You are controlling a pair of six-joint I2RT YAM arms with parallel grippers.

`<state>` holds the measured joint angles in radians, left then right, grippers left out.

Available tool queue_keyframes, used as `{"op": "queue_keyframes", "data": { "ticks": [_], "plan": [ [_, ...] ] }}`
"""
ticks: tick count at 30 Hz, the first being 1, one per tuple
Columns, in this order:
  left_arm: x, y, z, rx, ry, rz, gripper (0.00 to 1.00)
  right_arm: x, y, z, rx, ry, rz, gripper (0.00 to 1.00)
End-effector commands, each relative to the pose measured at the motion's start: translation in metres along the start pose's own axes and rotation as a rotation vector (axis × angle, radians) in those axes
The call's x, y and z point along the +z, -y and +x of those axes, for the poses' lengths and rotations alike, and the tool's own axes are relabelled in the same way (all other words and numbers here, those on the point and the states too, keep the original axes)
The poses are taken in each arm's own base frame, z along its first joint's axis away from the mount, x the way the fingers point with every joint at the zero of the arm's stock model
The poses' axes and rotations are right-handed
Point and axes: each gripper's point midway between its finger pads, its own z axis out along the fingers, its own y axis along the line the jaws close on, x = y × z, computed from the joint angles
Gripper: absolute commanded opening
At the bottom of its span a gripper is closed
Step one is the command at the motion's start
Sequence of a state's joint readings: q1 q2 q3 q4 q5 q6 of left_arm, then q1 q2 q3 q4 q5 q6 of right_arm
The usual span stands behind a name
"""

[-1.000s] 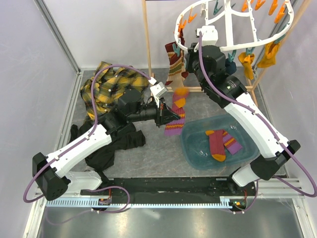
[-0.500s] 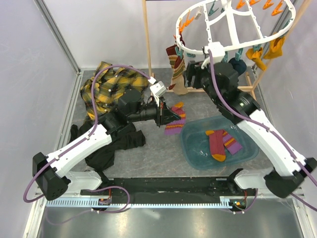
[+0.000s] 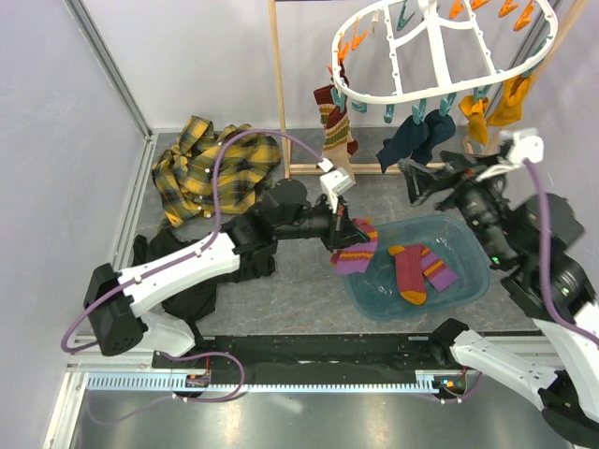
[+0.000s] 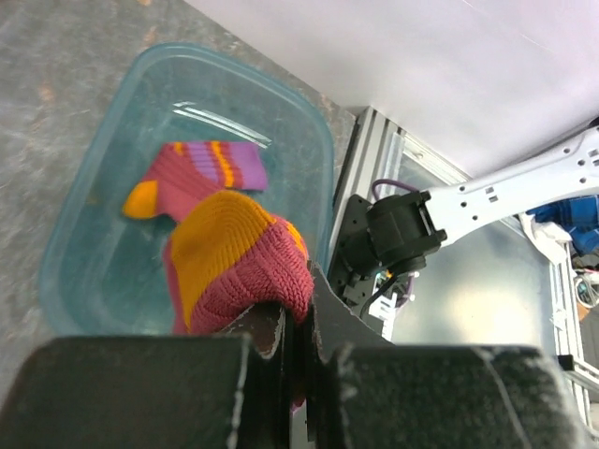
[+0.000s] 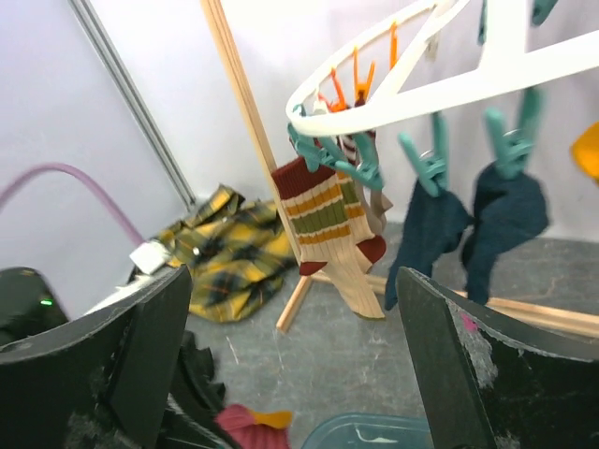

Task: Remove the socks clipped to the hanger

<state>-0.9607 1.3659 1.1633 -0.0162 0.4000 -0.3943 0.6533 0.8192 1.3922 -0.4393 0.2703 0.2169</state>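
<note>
Left gripper (image 3: pixel 342 234) is pinching a striped sock (image 3: pixel 357 251) over the tub's (image 3: pixel 474 246) left rim, apparently delivering it. Right gripper (image 3: pixel 412 182) is hanging spread near the hanger (image 3: pixel 412 94) above the table's (image 3: pixel 309 290) far-right corner. Next move probably calls for releasing, then unclipping the navy socks (image 3: pixel 413 140).

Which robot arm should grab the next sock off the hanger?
The right one. The right gripper is open and empty, and it points at the striped brown socks clipped to the hanger. The left gripper is shut on a striped sock near the blue tub, so it is busy.
</note>
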Motion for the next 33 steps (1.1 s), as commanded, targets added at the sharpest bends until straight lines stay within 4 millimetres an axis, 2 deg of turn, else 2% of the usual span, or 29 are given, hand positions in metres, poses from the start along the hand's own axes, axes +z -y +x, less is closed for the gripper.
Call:
{"op": "queue_keyframes", "data": {
  "ticks": [1, 2, 4, 5, 7, 8, 11, 12, 15, 18, 20, 24, 26, 27, 29, 30, 33],
  "plan": [
    [0.029, 0.026, -0.031, 0.01, 0.095, 0.044, 0.02, -0.019, 0.013, -0.004, -0.001, 0.021, 0.045, 0.98],
    [0.042, 0.023, -0.021, 0.003, 0.066, 0.041, 0.02, -0.022, 0.017, -0.006, 0.0, 0.029, 0.06, 0.98],
    [0.057, 0.032, -0.021, 0.008, 0.059, 0.069, 0.02, -0.032, 0.021, -0.012, 0.005, 0.051, 0.072, 0.98],
    [0.07, 0.028, -0.01, -0.001, 0.033, 0.065, 0.02, -0.034, 0.023, -0.015, 0.004, 0.06, 0.078, 0.98],
    [0.081, 0.032, -0.014, 0.002, 0.043, 0.079, 0.02, -0.041, 0.026, -0.02, 0.006, 0.08, 0.086, 0.98],
    [0.092, 0.026, -0.002, -0.009, 0.02, 0.067, 0.05, -0.043, 0.027, -0.02, 0.005, 0.082, 0.087, 0.98],
    [0.109, 0.018, 0.003, -0.024, 0.002, 0.055, 0.3, -0.047, 0.031, -0.021, 0.005, 0.088, 0.102, 0.98],
    [0.118, 0.012, 0.009, -0.022, -0.018, 0.044, 0.48, -0.047, 0.031, -0.018, 0.002, 0.083, 0.104, 0.98],
    [0.123, 0.003, 0.018, -0.012, -0.056, 0.007, 0.66, -0.046, 0.032, -0.016, -0.001, 0.076, 0.107, 0.98],
    [0.117, -0.003, 0.018, 0.002, -0.052, -0.028, 0.77, -0.043, 0.034, -0.013, -0.005, 0.07, 0.123, 0.98],
    [0.112, -0.005, 0.019, 0.008, -0.053, -0.045, 0.79, -0.04, 0.035, -0.011, -0.008, 0.063, 0.132, 0.98],
    [0.097, -0.01, 0.025, 0.041, -0.065, -0.08, 0.81, -0.033, 0.041, -0.007, -0.013, 0.05, 0.18, 0.98],
    [0.086, -0.006, 0.021, 0.063, -0.051, -0.078, 0.81, -0.028, 0.047, -0.005, -0.022, 0.044, 0.22, 0.98],
    [0.082, -0.009, 0.029, 0.082, -0.068, -0.077, 0.81, -0.027, 0.049, -0.005, -0.026, 0.045, 0.233, 0.98],
    [0.07, 0.001, 0.026, 0.106, -0.063, -0.047, 0.81, -0.025, 0.054, -0.004, -0.047, 0.042, 0.26, 0.98],
    [0.066, 0.0, 0.033, 0.113, -0.078, -0.04, 0.81, -0.024, 0.055, -0.004, -0.053, 0.041, 0.268, 0.98],
    [0.055, 0.001, 0.034, 0.131, -0.072, -0.042, 0.81, -0.023, 0.061, -0.005, -0.055, 0.043, 0.311, 0.98]
  ]
}}
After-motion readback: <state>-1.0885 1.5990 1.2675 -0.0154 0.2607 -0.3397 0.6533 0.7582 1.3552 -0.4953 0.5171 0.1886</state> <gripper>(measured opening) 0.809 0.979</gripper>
